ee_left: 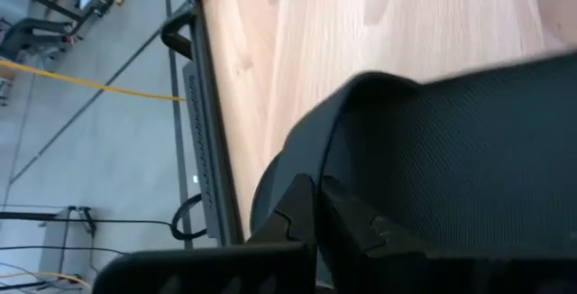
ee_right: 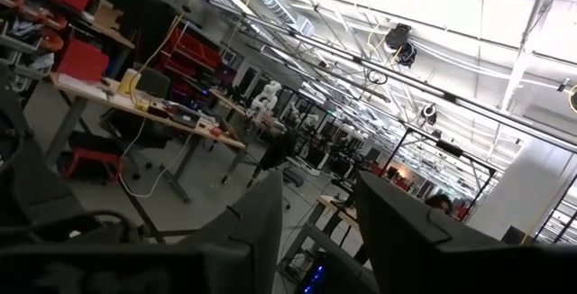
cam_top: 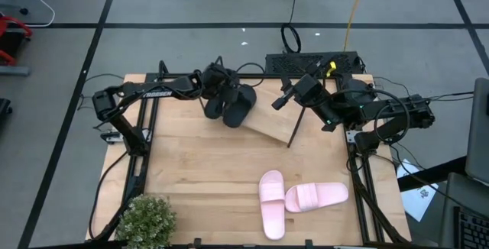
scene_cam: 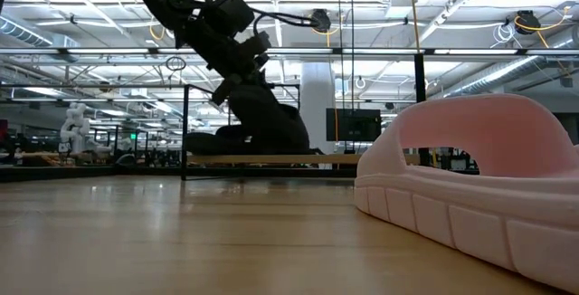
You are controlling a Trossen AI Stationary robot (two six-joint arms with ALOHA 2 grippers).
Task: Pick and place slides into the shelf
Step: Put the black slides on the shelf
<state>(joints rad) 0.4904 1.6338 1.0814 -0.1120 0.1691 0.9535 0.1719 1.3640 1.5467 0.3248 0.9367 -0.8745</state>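
Even, bright overhead light fills the high view, with only soft, short shadows on the wooden tabletop [cam_top: 206, 165]. In the low view, ceiling strip lights glare from 10 to 2 o'clock, and the near pink slide [scene_cam: 479, 186] at 4 o'clock is soft — out of focus. Both wrist views are fairly sharp — the black slide's mesh shows in the left, the dark fingers [ee_right: 257, 231] have clear edges in the right.

You have two pink slides [cam_top: 294, 199] touching at the table's front, two black slides [cam_top: 231, 100] on the slanted shelf [cam_top: 271, 123] (rear centre).
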